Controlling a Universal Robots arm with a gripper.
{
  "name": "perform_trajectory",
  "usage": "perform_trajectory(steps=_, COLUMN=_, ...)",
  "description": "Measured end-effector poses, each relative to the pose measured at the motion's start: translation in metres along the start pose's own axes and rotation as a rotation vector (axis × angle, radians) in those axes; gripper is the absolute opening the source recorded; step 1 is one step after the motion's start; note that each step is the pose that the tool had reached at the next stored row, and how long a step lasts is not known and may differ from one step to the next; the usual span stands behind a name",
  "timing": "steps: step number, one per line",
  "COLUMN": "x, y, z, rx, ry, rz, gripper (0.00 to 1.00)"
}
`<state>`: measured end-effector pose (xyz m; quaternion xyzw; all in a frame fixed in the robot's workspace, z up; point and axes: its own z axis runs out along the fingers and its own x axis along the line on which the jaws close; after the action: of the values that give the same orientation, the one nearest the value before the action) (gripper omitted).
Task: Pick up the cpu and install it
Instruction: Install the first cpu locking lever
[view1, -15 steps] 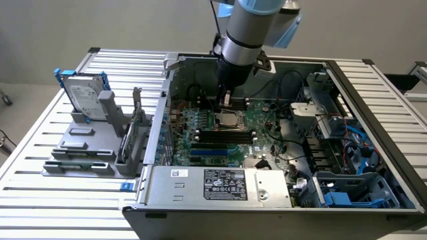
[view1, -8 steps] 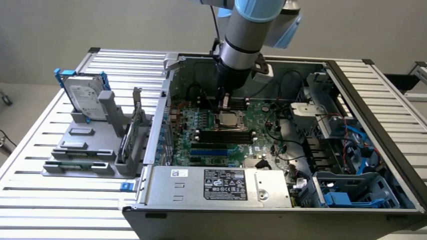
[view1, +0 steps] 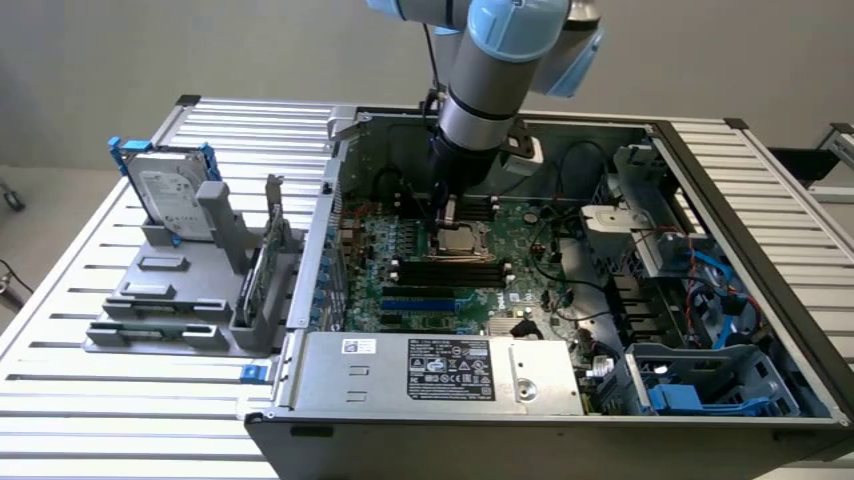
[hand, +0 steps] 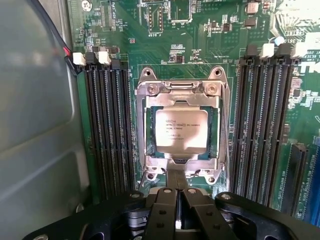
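Claw (hand: 177, 200) clenched empty, one cpu (hand: 181, 131) seated in one socket (hand: 180, 90), two memory-slot banks (hand: 107, 130) flanking.

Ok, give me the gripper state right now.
Gripper: closed, holding nothing; the cpu lies in the socket.
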<state>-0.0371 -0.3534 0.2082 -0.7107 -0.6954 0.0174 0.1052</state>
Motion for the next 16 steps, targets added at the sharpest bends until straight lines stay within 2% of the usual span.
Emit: perform_trajectory(steps=16, x=-0.001, y=0.0015, z=0.0086, rx=0.0006, ry=0.016, rz=-0.003, gripper=0.11)
